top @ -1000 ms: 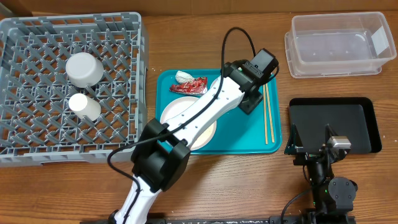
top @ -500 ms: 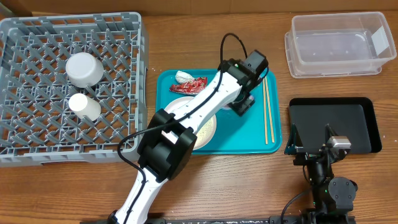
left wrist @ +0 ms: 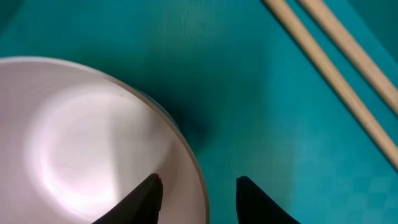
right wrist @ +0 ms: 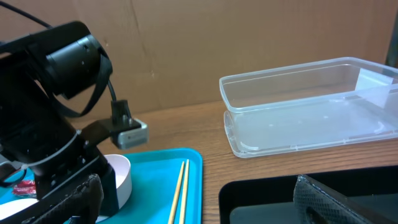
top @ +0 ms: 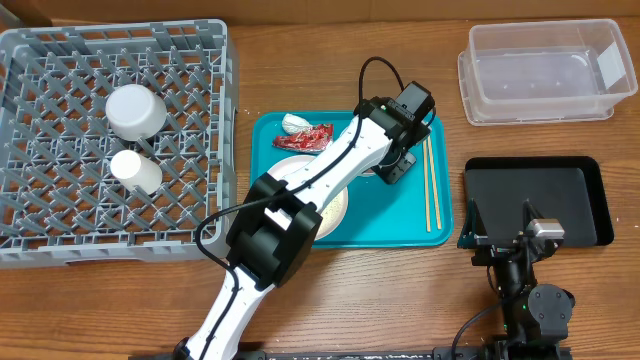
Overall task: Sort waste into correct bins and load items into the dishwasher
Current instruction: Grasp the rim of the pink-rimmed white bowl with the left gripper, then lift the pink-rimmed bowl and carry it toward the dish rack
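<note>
Straddles the rim of a pale bowl (left wrist: 81,143) with the left gripper (left wrist: 200,198), jaws apart, one finger over the bowl's inside, the other outside above the teal tray (left wrist: 249,74); clamps nothing. Shares that tray with chopsticks (left wrist: 348,68) nearby, plate (top: 337,212), red wrapper (top: 310,139) and tissue (top: 293,122). Holds the right gripper (right wrist: 199,190) wide apart and empty beside the black tray (top: 575,200).
</note>
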`<act>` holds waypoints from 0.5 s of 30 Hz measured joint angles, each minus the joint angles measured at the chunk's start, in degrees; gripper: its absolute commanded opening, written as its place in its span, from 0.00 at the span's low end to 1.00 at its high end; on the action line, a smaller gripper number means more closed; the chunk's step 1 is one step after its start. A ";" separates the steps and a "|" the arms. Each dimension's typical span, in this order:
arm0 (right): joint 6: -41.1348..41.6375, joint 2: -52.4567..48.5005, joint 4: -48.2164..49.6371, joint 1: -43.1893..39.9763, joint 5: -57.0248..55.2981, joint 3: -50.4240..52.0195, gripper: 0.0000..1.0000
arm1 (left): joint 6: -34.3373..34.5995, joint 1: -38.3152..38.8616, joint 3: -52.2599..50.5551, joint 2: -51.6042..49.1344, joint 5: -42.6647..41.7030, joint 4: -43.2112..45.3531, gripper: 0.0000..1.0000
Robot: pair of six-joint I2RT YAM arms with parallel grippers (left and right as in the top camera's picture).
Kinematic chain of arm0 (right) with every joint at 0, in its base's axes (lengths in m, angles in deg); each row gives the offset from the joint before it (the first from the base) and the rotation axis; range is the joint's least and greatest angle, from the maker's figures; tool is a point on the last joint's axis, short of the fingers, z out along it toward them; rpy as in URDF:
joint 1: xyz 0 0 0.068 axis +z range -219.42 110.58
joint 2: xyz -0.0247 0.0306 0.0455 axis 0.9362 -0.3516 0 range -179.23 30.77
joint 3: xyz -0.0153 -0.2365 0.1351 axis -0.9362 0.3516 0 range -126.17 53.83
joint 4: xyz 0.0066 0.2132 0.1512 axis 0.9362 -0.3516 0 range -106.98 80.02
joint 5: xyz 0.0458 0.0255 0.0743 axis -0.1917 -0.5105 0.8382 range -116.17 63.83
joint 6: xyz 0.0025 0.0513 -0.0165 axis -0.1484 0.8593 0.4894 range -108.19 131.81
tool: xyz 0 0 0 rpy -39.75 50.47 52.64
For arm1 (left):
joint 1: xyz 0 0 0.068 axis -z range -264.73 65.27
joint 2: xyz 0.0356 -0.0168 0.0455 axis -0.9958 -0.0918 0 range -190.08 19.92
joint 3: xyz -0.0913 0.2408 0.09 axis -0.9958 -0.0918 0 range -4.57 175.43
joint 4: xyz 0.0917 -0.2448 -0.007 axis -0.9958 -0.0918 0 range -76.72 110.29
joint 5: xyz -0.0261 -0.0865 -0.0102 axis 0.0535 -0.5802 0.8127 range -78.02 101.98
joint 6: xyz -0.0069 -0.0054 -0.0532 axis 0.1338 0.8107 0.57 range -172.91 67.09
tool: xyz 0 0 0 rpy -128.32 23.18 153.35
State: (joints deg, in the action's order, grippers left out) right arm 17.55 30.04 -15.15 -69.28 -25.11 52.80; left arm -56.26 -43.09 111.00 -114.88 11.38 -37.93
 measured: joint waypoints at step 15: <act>-0.02 0.00 -0.02 0.00 0.00 0.00 1.00 | 1.55 0.63 3.78 -0.37 1.44 -4.15 0.04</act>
State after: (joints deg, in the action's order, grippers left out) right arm 17.53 30.04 -15.17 -69.28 -25.11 52.80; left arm -54.71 -42.45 114.78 -115.25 12.82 -42.08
